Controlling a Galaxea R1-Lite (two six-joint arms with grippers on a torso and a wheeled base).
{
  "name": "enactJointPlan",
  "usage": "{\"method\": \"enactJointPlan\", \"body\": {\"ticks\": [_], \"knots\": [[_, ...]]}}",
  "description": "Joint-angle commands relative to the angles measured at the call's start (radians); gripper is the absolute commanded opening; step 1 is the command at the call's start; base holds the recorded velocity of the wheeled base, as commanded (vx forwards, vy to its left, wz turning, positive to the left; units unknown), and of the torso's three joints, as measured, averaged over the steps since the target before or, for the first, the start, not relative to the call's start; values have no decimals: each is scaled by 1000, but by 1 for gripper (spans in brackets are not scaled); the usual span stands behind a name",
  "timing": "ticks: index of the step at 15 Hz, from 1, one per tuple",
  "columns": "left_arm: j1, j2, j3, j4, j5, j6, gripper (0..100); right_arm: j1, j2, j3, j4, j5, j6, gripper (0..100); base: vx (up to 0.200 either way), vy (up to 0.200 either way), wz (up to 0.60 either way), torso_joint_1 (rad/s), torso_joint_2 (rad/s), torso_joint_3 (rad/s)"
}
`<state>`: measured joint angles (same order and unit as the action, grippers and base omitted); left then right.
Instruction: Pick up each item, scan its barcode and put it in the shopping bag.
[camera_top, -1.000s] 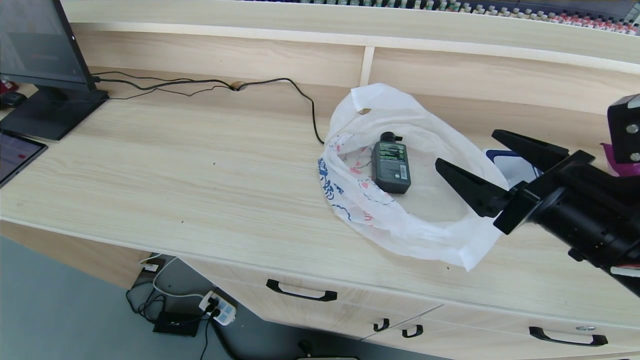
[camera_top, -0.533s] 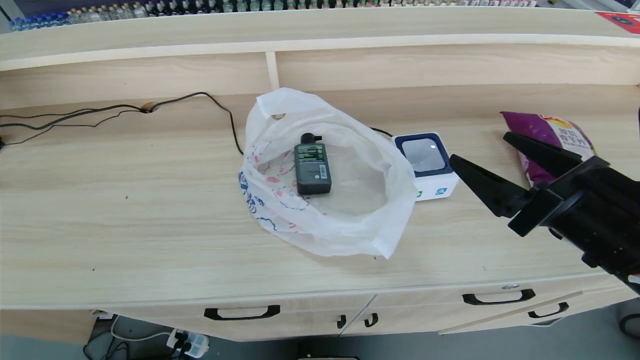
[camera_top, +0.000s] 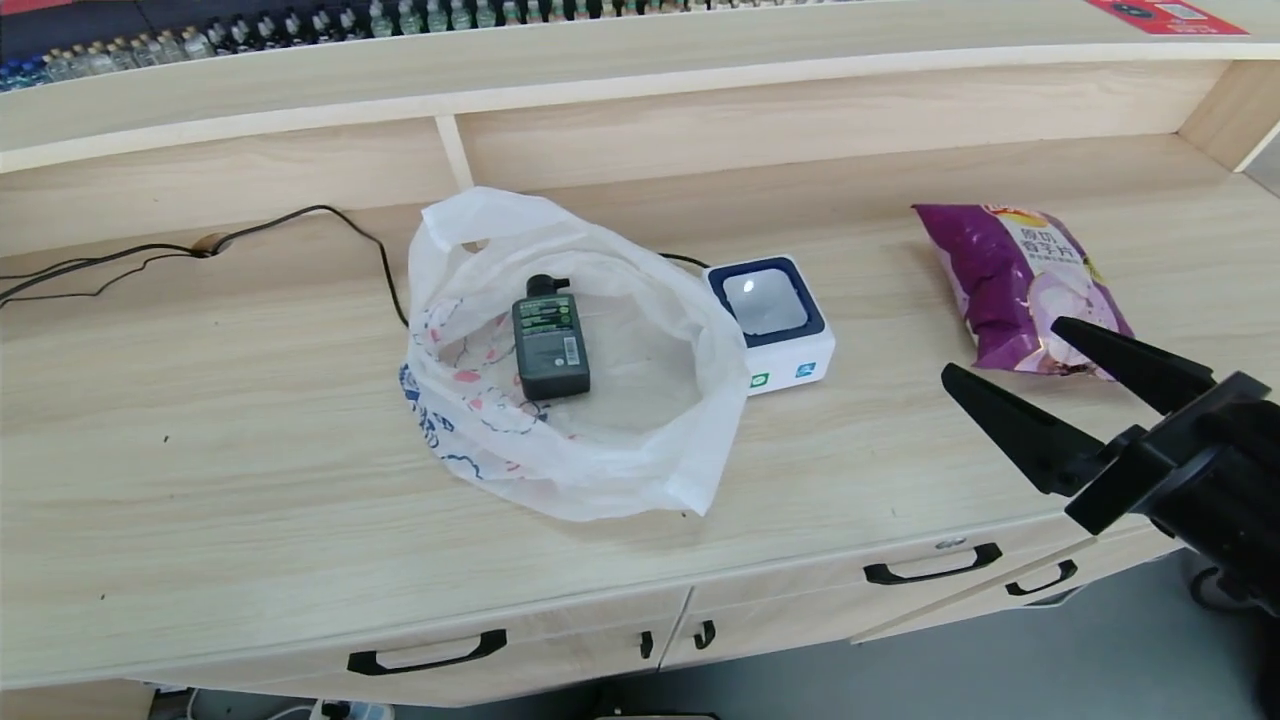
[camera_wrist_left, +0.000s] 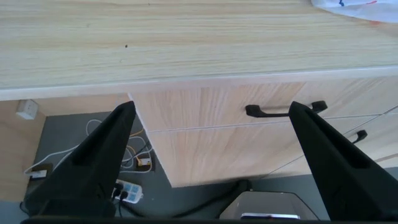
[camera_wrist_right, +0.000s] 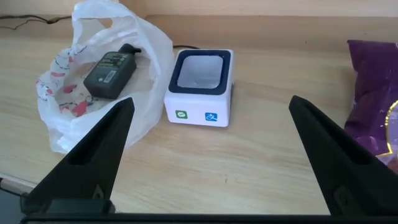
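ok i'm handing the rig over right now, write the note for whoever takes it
Right gripper: open, empty, above the counter just short of the purple chip bag.
Left gripper: open, empty, low by the counter's front edge, facing the drawers.
Things: the shopping bag lies open on the counter with the dark bottle flat inside it. The scanner stands right beside the bag. The chip bag lies flat, apart from both.
Done: the bottle is bagged.
Left: pick up the chip bag, scan it, put it in the shopping bag.
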<state>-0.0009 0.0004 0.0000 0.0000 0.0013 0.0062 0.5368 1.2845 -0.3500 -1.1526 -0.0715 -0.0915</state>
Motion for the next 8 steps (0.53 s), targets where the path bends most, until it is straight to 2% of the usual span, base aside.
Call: {"method": "enactJointPlan", "body": {"ticks": [1, 6, 8], "knots": [[-1, 0, 0, 0, 0, 0, 100, -14, 18, 9, 1, -2, 16, 100, 0, 0, 0, 0, 0, 0], [-1, 0, 0, 2, 0, 0, 100, -23, 22, -26, 4, -2, 26, 100, 0, -200, 0, 3, 1, 2], [-1, 0, 0, 2, 0, 1, 100, -61, 39, -47, 5, 7, 26, 100, 0, -200, 0, 5, 0, 0]]}}
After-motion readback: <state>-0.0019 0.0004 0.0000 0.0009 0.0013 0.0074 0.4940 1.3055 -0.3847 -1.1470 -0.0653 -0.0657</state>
